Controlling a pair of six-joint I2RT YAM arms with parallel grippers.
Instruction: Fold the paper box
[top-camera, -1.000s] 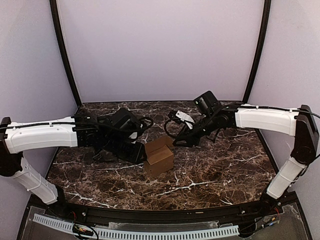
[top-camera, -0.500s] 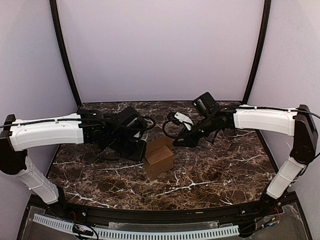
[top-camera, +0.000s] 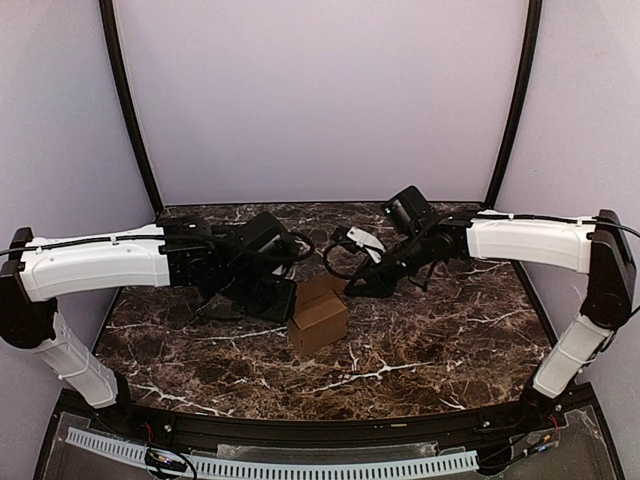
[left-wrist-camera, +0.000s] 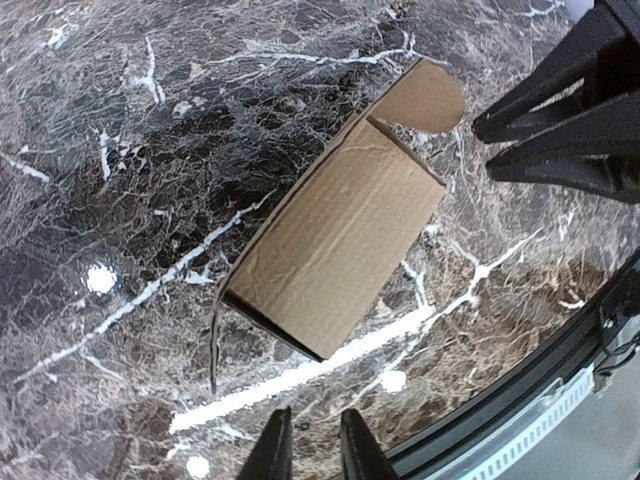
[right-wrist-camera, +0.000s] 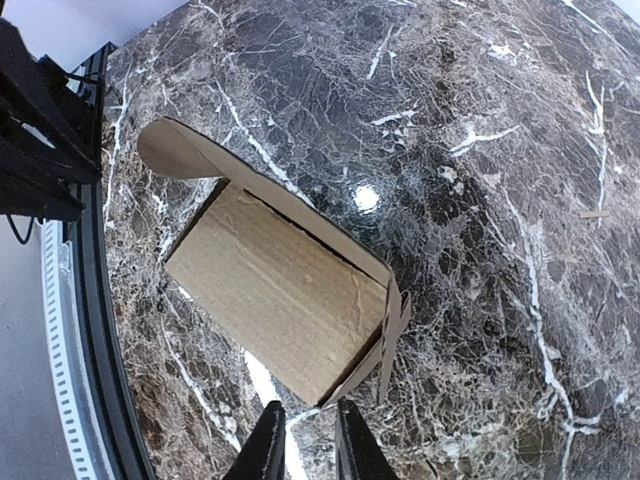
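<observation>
The paper box (top-camera: 318, 315) is sitting near the middle of the tabletop (top-camera: 430, 340), partly formed: its brown body is standing up, while a rounded tab (left-wrist-camera: 428, 95) is sticking out loose at the far side and thin side flaps (right-wrist-camera: 390, 335) are splaying open at one end. In both wrist views its long axis is running on a diagonal across the frame, with the box lying just ahead of the fingertips. The left tool (left-wrist-camera: 308, 452) is hanging just beside the box's far-left corner, and whether it is touching cannot be told. The right tool (right-wrist-camera: 305, 445) is hovering near the far-right side, a little further off. Both tools are drawn nearly together and gripping nothing. The loose tab is lying between them, so either arm looks placed to press it down, the left seeming slightly nearer.
</observation>
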